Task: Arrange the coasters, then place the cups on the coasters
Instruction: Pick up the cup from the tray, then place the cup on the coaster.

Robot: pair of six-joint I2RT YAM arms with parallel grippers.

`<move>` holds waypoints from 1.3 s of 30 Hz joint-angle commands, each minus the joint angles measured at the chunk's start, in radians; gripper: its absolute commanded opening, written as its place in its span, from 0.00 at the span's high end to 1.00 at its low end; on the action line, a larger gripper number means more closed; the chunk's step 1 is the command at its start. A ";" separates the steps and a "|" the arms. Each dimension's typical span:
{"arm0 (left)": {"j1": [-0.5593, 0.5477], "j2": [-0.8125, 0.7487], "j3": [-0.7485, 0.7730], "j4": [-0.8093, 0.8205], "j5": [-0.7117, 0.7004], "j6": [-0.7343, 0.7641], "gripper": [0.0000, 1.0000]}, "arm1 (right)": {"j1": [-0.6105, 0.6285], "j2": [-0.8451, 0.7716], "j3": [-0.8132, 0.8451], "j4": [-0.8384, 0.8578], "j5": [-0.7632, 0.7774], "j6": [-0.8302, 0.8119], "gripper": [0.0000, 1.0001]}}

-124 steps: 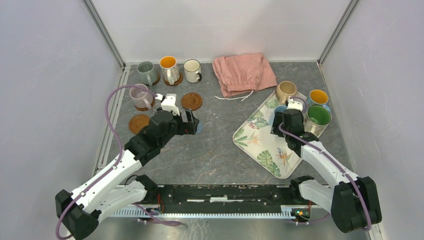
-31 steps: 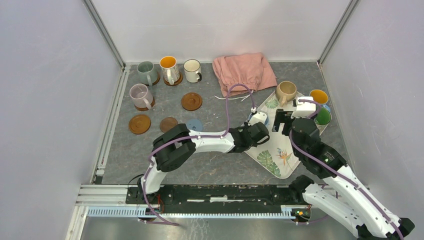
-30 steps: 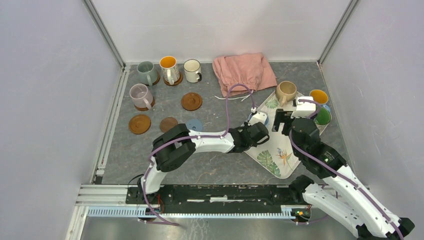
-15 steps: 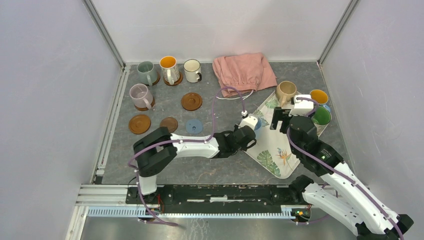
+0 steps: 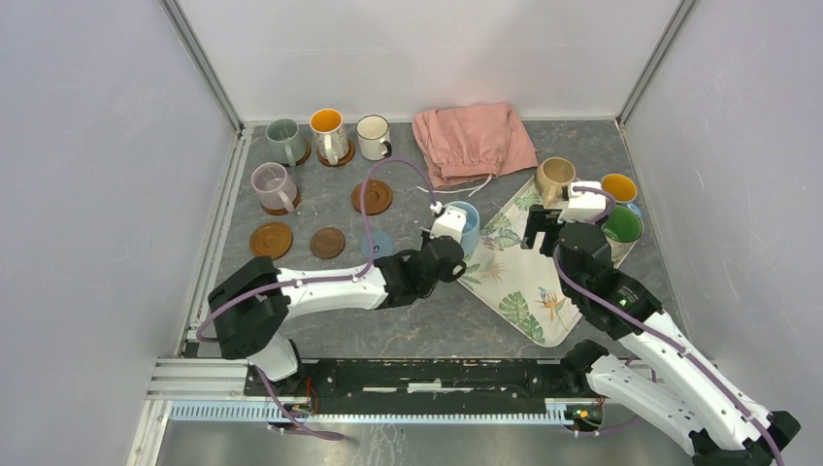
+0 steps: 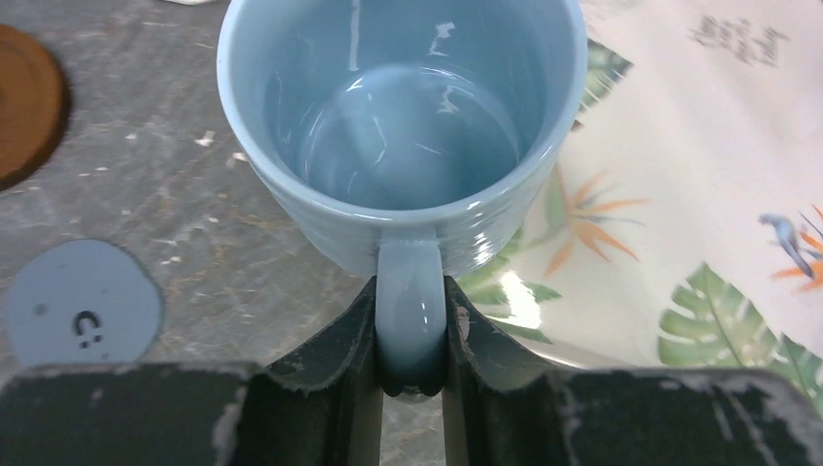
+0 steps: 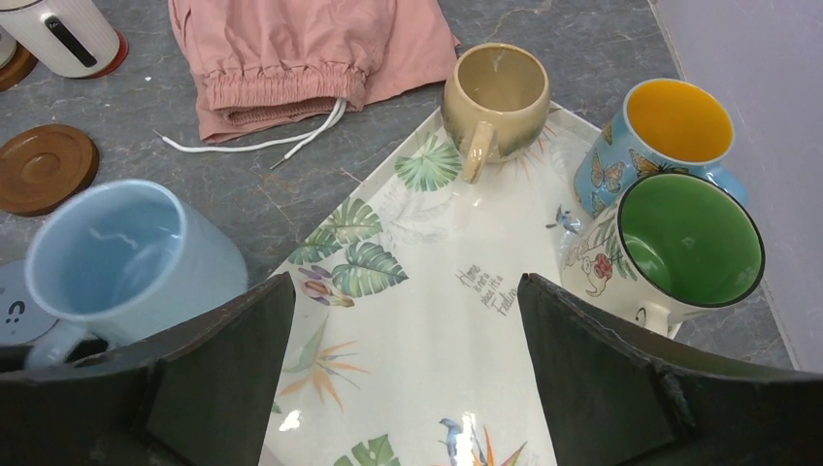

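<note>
At tray edge: blue mug, glossy glazed ceramic, ribbed round wall, held in air above tray rim & table.
L claw: clamped on mug's loop handle, black wedge fingers either side.
R claw: jaws wide, nothing betw. them, over tray middle.
Blue coaster: flat matte disc w/ small mark, on table just beside blue mug, not under it.
Bare coasters: rear coaster, left coaster, mid coaster; all brown, wood-look, raised rims.
Tray mugs: beige mug, round-bellied, at far corner; butterfly mug (orange inside) & green mug at right rim; on or off tray, can't tell.
Back-left mugs: grey mug, orange mug, cream mug, lilac mug, each on a coaster.
Cloth: pink, soft, crumpled, white drawstring.
Surface: table, grey marbled, scuffed.
Room: pale plain walls, metal corner posts.
</note>
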 commanded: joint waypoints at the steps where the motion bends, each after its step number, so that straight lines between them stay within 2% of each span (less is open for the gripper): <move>1: 0.067 -0.101 -0.002 0.134 -0.134 0.017 0.98 | 0.001 -0.005 -0.015 0.039 0.003 0.010 0.07; 12: 0.322 -0.135 -0.079 0.178 -0.149 -0.039 0.98 | 0.002 -0.003 -0.030 0.045 -0.040 0.009 0.07; 22: 0.503 -0.027 -0.048 0.236 -0.121 -0.020 0.98 | 0.001 0.011 -0.025 0.059 -0.074 0.010 0.07; 29: 0.563 0.069 0.010 0.260 -0.079 0.011 0.98 | 0.002 0.013 -0.024 0.060 -0.074 0.006 0.07; 39: 0.588 0.125 0.056 0.275 -0.065 0.059 0.98 | 0.002 0.013 -0.028 0.060 -0.067 0.004 0.07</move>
